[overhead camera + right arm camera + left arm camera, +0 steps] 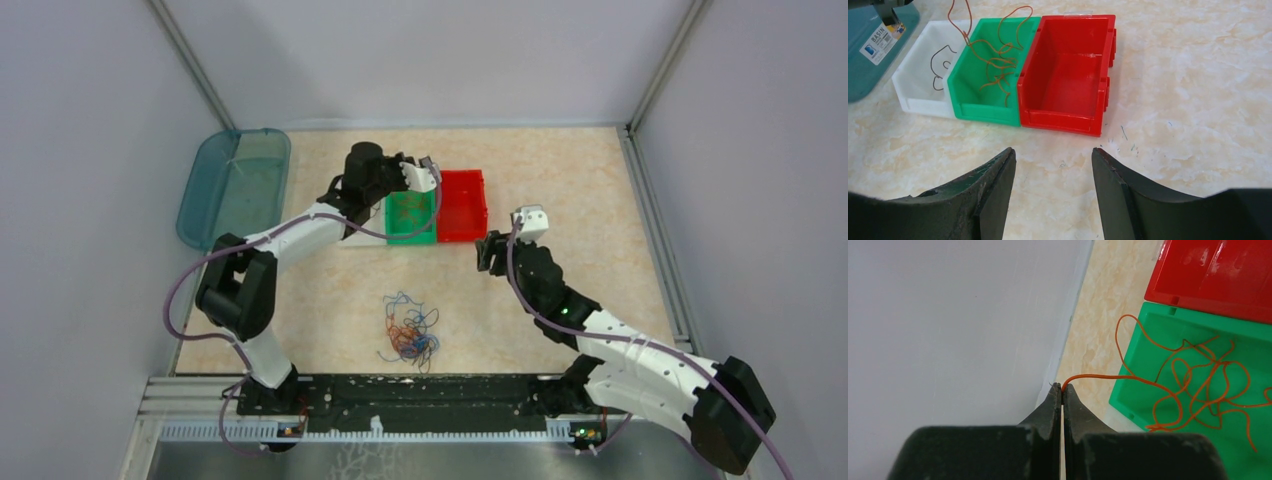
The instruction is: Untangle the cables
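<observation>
Our left gripper (1062, 387) is pressed together on the end of one orange cable (1173, 390); the jaws show no gap except for the thin wire between their tips. From this pinch the cable first runs sideways toward the green bin (1148, 335), crosses its rim and then falls into loose loops on the bin floor. So its long axis goes from the fingertips out to the bin, and its free end points into the bin, away from the wall. In the left wrist view the tips show against the table just beside the bin's corner, not over its middle. We judge that letting go depends on this: the pinch should come over the green bin first, or the held end may drop outside.

The red bin (1068, 65) beside it looks empty, and the white bin (913, 95) holds one dark cable (940, 65).

The other cables (408, 330) lie as a mixed clump on the table near the arm bases, between the two arms, a little longer from far to near than across. Our right gripper (1053, 152) hangs with its jaws apart and holds nothing. It faces the bins, and it is nearer to the clump than the left one.
</observation>
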### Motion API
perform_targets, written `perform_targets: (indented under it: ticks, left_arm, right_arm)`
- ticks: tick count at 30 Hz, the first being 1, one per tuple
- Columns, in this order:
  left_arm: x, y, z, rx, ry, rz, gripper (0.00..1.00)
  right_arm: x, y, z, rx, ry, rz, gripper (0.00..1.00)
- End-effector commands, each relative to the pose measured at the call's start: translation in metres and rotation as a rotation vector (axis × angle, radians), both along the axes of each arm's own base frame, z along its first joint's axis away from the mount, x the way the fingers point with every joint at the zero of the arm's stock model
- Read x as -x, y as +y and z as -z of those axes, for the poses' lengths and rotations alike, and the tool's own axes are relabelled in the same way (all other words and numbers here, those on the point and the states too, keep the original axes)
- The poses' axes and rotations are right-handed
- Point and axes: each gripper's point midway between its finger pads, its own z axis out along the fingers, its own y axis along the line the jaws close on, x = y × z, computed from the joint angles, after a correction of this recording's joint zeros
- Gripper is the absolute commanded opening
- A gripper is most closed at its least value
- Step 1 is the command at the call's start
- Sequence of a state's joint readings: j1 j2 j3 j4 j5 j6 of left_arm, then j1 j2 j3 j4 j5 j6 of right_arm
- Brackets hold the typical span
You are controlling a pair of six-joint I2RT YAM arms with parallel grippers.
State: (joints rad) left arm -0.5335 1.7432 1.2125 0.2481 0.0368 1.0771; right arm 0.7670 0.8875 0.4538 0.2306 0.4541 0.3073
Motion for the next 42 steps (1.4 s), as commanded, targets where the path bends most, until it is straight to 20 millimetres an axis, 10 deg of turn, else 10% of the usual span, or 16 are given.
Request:
perform_targets:
  ticks: [1, 19, 30, 36, 42]
  left_arm:
    - [-0.006, 0.005, 0.002, -0.05, -0.035, -0.015, 0.0]
    - [-0.008, -0.038, 0.082, -0.029, 0.256, 0.027, 0.01]
    - [-0.007, -0.027, 0.083, -0.052, 0.373, 0.034, 0.59]
    - [0.001, -0.03, 0.046, -0.009, 0.447, 0.104, 0.94]
    - [0.024, -0.013, 0.023, -0.032, 0.516, 0.159, 0.99]
  right_arm:
    - [-0.003, -0.005, -0.015, -0.025, -0.03, 0.028, 0.58]
    - [-0.005, -0.004, -0.014, -0.024, -0.024, 0.027, 0.58]
    - [-0.004, -0.004, -0.02, -0.022, -0.029, 0.021, 0.58]
    - [-0.003, -0.002, -0.029, -0.013, -0.034, 0.005, 0.58]
    - [-0.002, 0.005, -0.038, -0.005, -0.031, -0.036, 0.59]
